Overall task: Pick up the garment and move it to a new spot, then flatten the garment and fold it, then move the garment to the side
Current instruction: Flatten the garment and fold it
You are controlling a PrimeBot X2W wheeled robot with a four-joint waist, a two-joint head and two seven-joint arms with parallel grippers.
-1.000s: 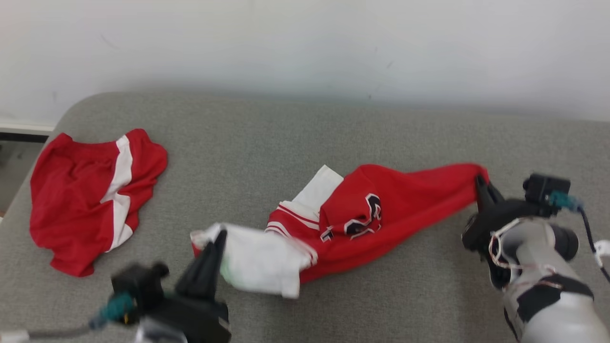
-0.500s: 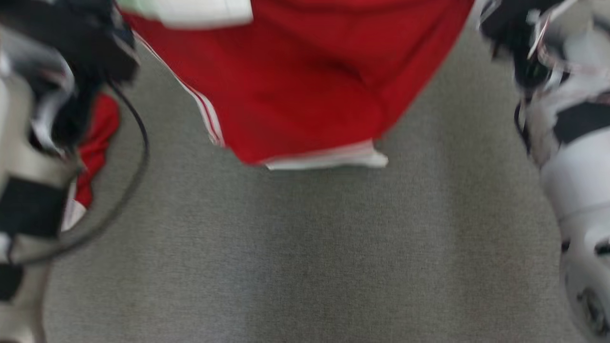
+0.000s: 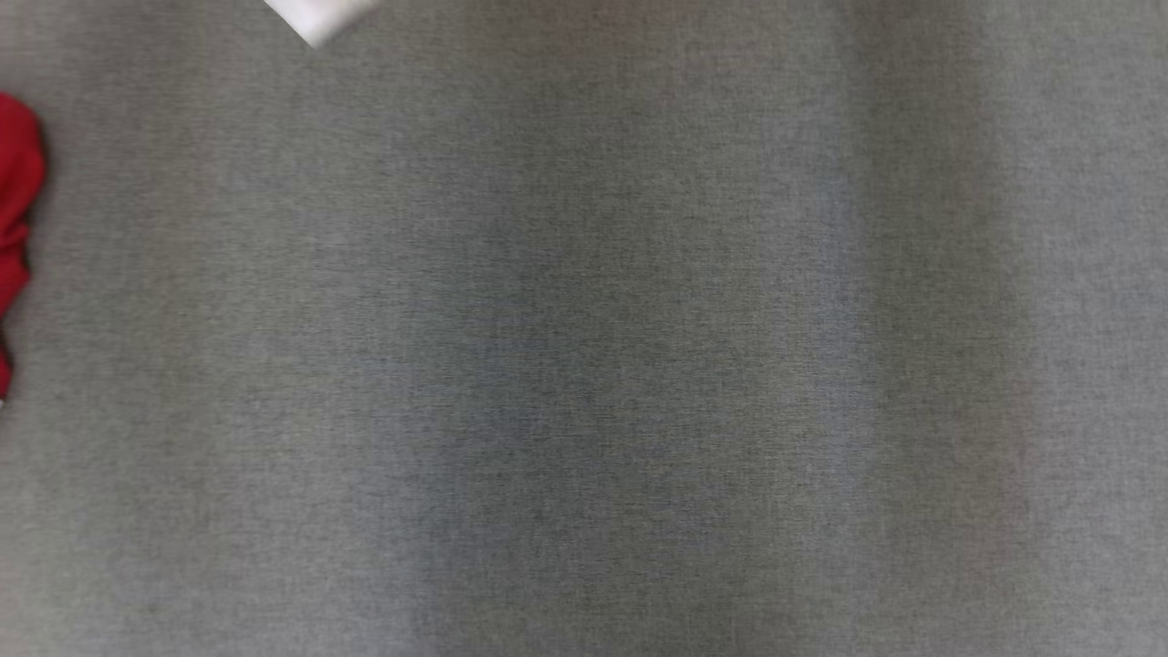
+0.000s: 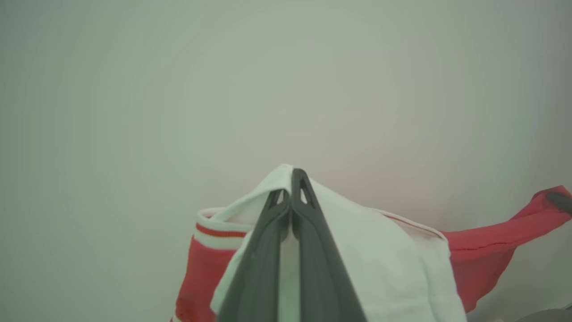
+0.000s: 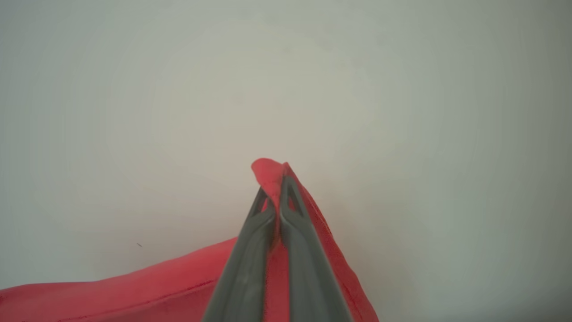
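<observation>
Jaws tight on garment (red, white)

In the head view we cannot tell what the blurred white scrap belongs to; the top edge cuts it off. The left edge clips a red cloth on the grey worktop. In the left wrist view the jersey runs off the bottom edge and the left tool hides part of its white panel. In the right wrist view the right tool covers some red fabric, which leaves at left and bottom.
</observation>
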